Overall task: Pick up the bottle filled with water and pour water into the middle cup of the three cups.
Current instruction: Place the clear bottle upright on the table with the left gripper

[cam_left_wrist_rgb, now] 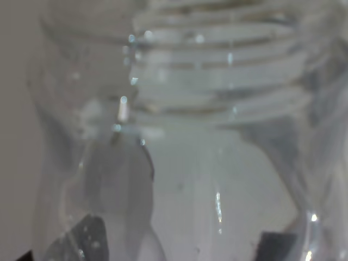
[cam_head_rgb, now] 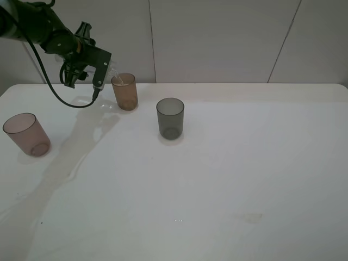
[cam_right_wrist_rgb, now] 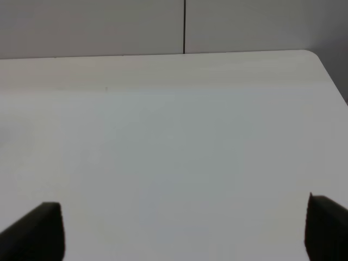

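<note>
My left gripper (cam_head_rgb: 100, 76) is shut on the clear bottle (cam_head_rgb: 112, 73) and holds it tilted, neck toward the amber middle cup (cam_head_rgb: 125, 91) at the back left of the table. The neck is over that cup's rim. In the left wrist view the bottle (cam_left_wrist_rgb: 206, 109) fills the frame, with its threaded neck and blurred dark fingertips (cam_left_wrist_rgb: 81, 239) at the edge. The dark grey cup (cam_head_rgb: 170, 118) stands to the right of the amber cup. The pinkish-mauve cup (cam_head_rgb: 27, 134) stands at the far left. My right gripper (cam_right_wrist_rgb: 179, 228) is open over bare table, its fingertips (cam_right_wrist_rgb: 38, 231) wide apart.
The white table (cam_head_rgb: 228, 179) runs from a rear wall to the front edge. A black cable (cam_head_rgb: 54, 89) hangs from the left arm near the amber cup. The right arm does not show in the exterior high view.
</note>
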Robot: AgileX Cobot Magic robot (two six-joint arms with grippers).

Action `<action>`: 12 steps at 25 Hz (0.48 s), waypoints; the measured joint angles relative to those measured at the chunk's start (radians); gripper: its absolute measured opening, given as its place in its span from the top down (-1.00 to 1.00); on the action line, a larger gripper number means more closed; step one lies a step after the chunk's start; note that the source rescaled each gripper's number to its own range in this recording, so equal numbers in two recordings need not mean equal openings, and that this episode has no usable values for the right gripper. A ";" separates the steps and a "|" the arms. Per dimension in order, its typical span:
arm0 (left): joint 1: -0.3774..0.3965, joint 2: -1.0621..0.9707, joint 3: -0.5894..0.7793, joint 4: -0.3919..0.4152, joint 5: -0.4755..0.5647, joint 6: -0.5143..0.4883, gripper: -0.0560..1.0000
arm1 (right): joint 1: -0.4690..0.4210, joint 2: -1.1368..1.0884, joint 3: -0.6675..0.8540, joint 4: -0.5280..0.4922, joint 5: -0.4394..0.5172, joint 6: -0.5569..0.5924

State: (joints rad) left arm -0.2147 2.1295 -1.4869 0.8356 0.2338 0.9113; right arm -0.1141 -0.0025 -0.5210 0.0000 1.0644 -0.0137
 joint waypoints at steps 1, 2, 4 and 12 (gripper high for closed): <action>0.000 0.000 0.000 0.000 -0.006 0.000 0.85 | 0.000 0.000 0.000 0.000 0.000 0.000; 0.000 0.000 0.000 0.001 -0.014 0.000 0.85 | 0.000 0.000 0.000 0.000 0.000 0.000; 0.000 0.000 0.000 0.003 -0.025 0.000 0.85 | 0.000 0.000 0.000 0.000 0.000 0.000; 0.000 0.000 0.000 0.037 -0.033 0.048 0.85 | 0.000 0.000 0.000 0.000 0.000 0.000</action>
State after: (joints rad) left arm -0.2147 2.1295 -1.4869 0.8727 0.2004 0.9593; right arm -0.1141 -0.0025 -0.5210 0.0000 1.0644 -0.0137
